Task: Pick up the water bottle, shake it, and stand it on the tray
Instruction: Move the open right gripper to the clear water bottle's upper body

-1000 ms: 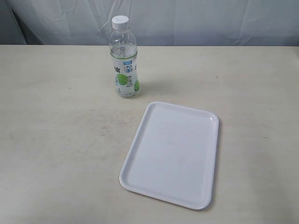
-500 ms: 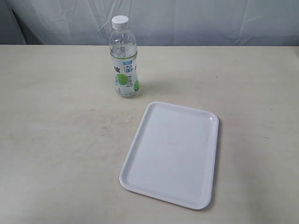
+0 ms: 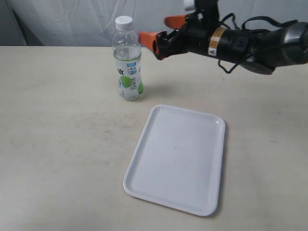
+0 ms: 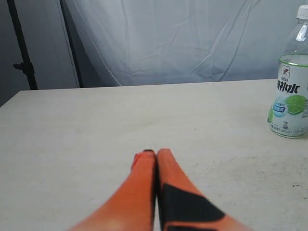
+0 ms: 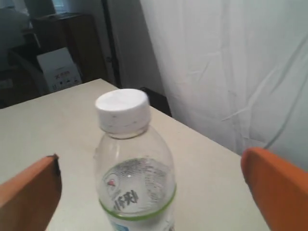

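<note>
The water bottle stands upright on the table at the back, clear with a white cap and a lime label. It also shows at the edge of the left wrist view. My right gripper hovers just to the right of the bottle's shoulder, open, orange fingers spread wide. In the right wrist view the bottle sits between the spread fingers, apart from both. The white tray lies flat in front of the bottle, bare. My left gripper is shut on nothing, well above the table.
A white curtain hangs behind the table's back edge. The right arm stretches in above the table from the right. A dark stand shows beyond the table in the left wrist view.
The right arm has come into the exterior view from the right, bringing its open gripper up to the bottle's top. Bottle and tray have not moved.
</note>
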Available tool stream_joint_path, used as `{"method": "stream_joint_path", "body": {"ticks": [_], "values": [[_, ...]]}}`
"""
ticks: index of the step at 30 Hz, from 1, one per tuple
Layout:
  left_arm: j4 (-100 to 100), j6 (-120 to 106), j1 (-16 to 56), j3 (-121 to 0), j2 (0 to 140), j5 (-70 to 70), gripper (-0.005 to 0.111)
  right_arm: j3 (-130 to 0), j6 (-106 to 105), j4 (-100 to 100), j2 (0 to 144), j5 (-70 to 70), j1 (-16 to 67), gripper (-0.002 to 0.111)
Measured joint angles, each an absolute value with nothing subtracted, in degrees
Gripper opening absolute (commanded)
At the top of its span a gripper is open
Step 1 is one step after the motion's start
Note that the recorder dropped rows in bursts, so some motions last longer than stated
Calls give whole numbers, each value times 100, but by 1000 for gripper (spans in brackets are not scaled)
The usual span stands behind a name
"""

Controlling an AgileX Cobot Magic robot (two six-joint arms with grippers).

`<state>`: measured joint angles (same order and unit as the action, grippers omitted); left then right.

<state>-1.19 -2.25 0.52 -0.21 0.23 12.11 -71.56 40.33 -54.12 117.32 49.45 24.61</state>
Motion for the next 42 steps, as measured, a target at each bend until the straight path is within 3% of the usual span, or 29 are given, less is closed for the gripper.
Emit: {"method": "stream_joint_path", "body": {"ticks": [15, 42], "values": [[-119, -225, 89, -21, 23, 1211, 0, -7966, 3709, -5425, 12349, 4520, 3151, 104], [-119, -225, 89, -21, 23, 1211, 0, -8689, 3575, -4800, 13377, 4115, 3389, 104]]}}
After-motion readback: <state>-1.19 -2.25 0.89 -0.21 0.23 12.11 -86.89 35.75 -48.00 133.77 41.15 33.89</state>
